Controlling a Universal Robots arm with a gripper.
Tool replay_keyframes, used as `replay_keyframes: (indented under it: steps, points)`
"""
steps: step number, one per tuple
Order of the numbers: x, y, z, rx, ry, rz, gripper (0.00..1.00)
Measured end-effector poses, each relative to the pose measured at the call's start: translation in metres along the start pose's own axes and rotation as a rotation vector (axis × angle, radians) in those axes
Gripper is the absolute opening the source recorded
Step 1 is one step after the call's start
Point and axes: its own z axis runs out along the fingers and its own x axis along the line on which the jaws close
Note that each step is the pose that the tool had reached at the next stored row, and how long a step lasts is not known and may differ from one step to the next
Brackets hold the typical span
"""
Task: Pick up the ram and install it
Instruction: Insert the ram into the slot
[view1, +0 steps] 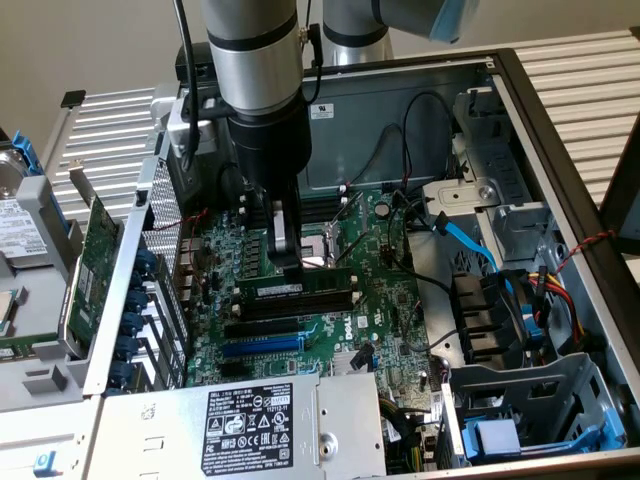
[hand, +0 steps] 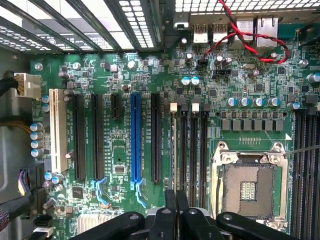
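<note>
Motherboard (view1: 335, 325); one ram (view1: 320, 288); two closed fingers (hand: 170, 210)

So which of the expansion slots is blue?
The one long blue slot, flanked by black slots; the rest are black, except one white slot.

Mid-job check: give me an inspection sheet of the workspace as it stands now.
Surface: motherboard lying flat inside the open case.
Job's things: ram lies along a memory slot under the gripper; full seating cannot be told.
Clutter: expansion card outside the case, at the exterior view's left; CPU socket bare.
Grippers: gripper shut, tips at the ram's top edge.
Cables: blue cable; red-black twisted wire; coloured bundle.
Surroundings: white slatted table.
</note>
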Motion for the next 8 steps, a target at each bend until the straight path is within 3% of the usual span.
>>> replay_keyframes:
  steps: [8]
  points:
    - [-0.0002, 0.0, 0.0001, 0.0002, -0.0013, 0.0, 0.12]
